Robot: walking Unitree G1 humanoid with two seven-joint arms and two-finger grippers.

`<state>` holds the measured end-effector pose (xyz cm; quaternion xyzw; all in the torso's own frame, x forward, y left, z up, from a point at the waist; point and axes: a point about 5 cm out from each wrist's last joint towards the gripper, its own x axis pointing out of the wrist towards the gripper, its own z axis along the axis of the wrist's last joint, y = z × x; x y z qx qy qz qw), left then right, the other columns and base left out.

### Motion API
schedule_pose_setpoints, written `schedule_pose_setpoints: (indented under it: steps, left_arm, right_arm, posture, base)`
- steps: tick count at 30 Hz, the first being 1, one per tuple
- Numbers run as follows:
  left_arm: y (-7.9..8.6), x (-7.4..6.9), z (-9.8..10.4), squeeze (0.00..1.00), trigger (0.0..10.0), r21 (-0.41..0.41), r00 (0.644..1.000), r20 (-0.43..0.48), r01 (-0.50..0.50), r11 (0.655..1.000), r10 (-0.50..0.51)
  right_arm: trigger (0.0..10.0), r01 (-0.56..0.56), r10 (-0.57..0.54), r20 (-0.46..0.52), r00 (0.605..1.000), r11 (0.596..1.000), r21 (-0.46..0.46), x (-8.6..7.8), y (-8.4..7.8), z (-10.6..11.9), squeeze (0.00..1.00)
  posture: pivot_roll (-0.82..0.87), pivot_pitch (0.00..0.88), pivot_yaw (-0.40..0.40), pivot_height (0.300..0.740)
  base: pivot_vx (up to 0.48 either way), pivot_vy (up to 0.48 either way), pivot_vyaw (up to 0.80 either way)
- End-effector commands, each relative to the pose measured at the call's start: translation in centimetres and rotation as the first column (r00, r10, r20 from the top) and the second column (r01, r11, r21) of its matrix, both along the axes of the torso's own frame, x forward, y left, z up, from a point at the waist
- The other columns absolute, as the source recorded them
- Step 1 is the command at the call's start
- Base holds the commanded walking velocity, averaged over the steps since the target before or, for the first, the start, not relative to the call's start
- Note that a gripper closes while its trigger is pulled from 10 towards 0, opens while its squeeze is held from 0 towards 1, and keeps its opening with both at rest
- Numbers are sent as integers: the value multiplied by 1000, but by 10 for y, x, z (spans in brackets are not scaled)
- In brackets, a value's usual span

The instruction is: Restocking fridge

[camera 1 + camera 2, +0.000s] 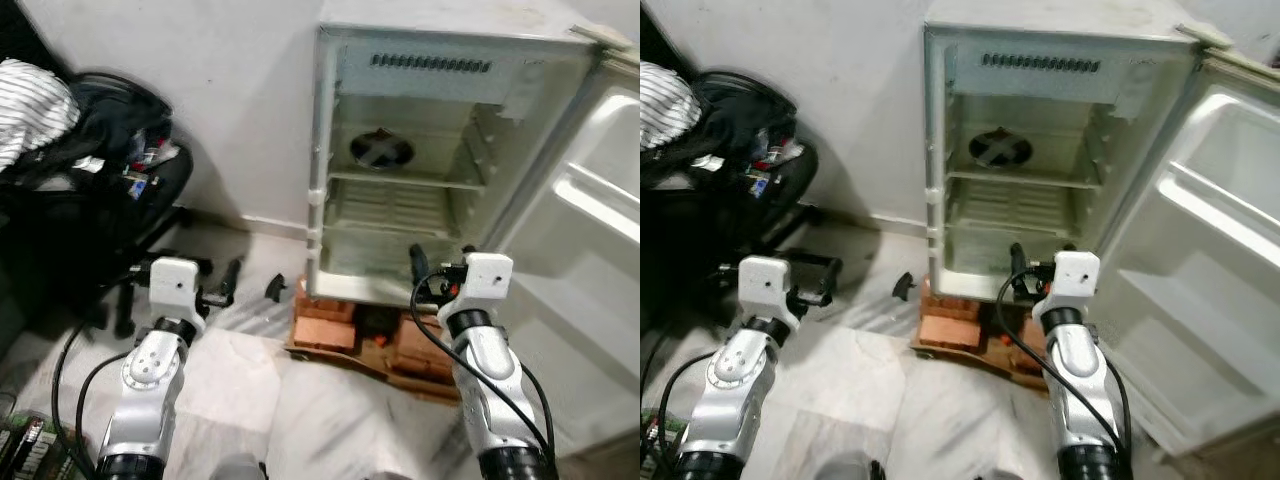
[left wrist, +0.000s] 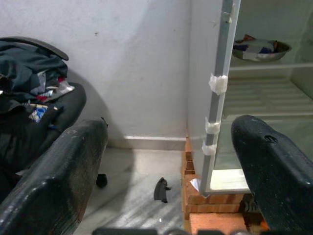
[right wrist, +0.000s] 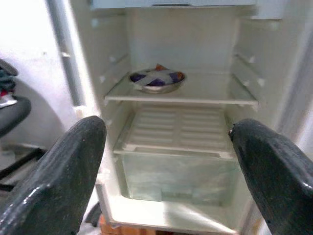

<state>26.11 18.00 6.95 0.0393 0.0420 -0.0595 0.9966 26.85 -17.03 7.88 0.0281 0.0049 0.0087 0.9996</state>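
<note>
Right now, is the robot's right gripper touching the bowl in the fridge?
Apart. The right wrist view shows the bowl on its shelf, far beyond the open right gripper.

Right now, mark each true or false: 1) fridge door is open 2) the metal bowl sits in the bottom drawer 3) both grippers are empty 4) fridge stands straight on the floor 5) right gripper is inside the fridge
1) True: the white fridge's door is swung open to the right.
2) False: the shallow metal bowl sits on the glass shelf, above the clear drawer.
3) True: left gripper and right gripper are open, holding nothing.
4) False: it rests on red bricks.
5) False: it hangs just in front of the opening.
</note>
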Motion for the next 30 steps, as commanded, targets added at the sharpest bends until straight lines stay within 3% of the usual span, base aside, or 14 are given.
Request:
schedule_pose_setpoints:
  steps: [1,26,30]
  left_arm:
    - [-10,1,2,0,10000,1,1000,8,27,1000,-27]
    - [-22,-1,-8,0,10000,2,997,-26,77,997,-77]
    - [-23,-2,-9,0,10000,0,996,-29,82,997,-82]
  right_arm:
    - [10000,23,-23,-9,1000,1000,-6,-2,-9,-2,0]
    - [10000,-72,71,-47,996,997,-4,0,-3,-8,0]
    - [10000,-218,222,-71,973,974,58,-2,9,-10,0]
  posture:
    - [31,0,-9,740]
    - [17,0,-17,740]
    - [16,0,-16,740]
  base:
    - [0,-480,-800]
    - [0,-480,-54]
    - [0,-480,0]
